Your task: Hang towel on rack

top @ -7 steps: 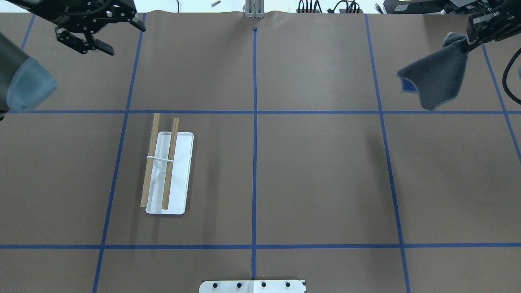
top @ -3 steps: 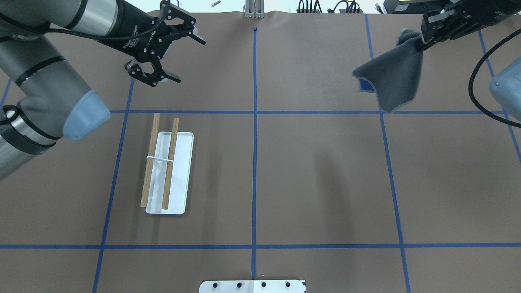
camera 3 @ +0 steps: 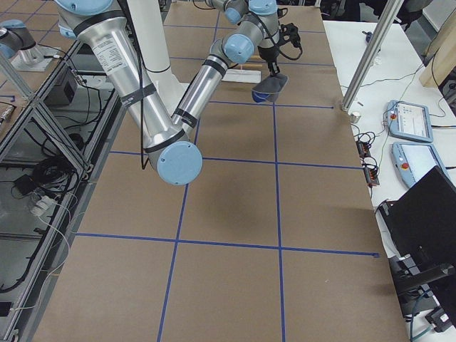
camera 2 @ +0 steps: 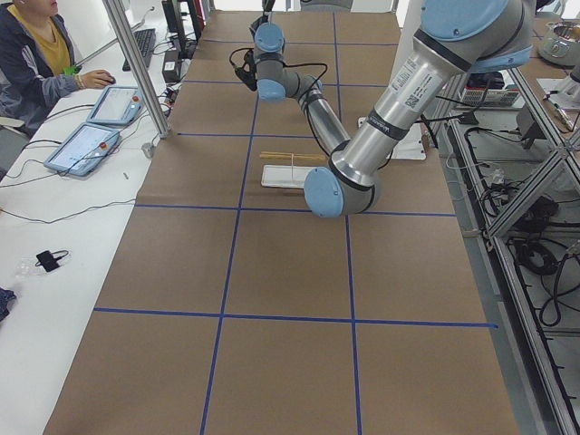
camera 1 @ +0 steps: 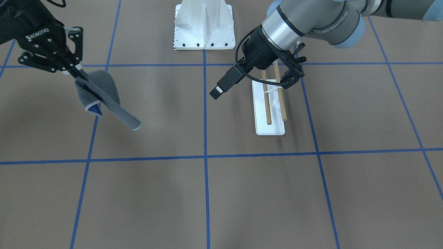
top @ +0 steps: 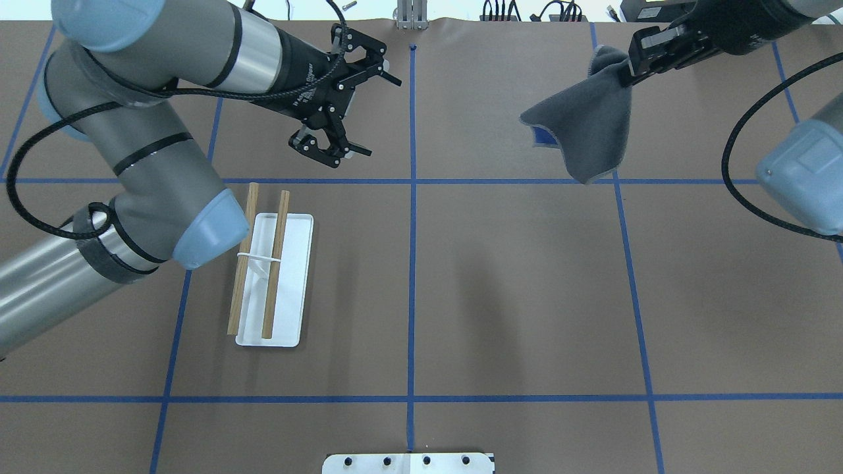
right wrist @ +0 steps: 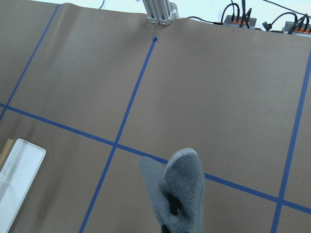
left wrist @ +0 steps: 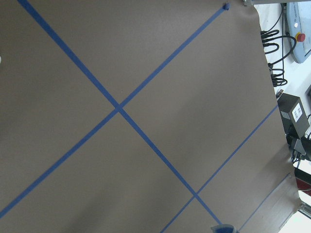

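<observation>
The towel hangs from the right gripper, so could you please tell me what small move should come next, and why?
Probably carry the towel across toward the rack. The right gripper pinches one corner, the rest hanging free, far from the rack; the left gripper is open and empty between them, perhaps to take a free corner.

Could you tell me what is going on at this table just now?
The right gripper is shut on one corner of the dark grey towel, which hangs in the air above the table's right half. The left gripper hovers open and empty near the rack, which stands bare on the left half. The towel is not yet hung.
</observation>
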{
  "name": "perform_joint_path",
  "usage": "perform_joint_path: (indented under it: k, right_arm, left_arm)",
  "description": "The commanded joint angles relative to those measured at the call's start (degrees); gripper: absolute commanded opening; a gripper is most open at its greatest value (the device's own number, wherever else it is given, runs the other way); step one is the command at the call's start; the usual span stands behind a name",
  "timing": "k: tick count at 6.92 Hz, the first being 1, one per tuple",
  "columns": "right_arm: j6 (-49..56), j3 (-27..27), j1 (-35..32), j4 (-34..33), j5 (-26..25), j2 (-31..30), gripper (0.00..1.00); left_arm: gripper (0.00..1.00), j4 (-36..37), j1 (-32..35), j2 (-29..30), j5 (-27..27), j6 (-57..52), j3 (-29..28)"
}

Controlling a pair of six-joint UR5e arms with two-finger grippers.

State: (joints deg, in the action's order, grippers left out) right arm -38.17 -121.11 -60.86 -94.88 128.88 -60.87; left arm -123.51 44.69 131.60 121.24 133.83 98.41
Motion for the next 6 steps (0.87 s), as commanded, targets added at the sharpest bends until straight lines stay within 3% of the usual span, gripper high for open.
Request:
perform_joint_path:
  k: [1, 2, 4, 6]
  right_arm:
    - [-0.3, -1.8, 3.9, 1.7, -3.6, 0.9, 0.00]
    - [-0.3, -2.6, 5.0, 1.8, -4.1, 1.0, 0.00]
    - [-1.4, -4.0, 7.9, 1.8, -6.9, 2.8, 0.00]
    - [-2.6, -4.9, 9.3, 1.8, -8.1, 3.6, 0.00]
  left_arm:
    - [0.97, -8.8, -4.7, 1.8, -6.5, 2.6, -4.4]
    - [0.96, -9.0, -6.5, 2.7, -8.2, 4.9, -6.1]
    - [0.82, -9.5, -6.6, 4.4, -8.3, 10.9, -8.6]
    - [0.91, -9.3, -6.6, 5.1, -8.3, 12.2, -8.7]
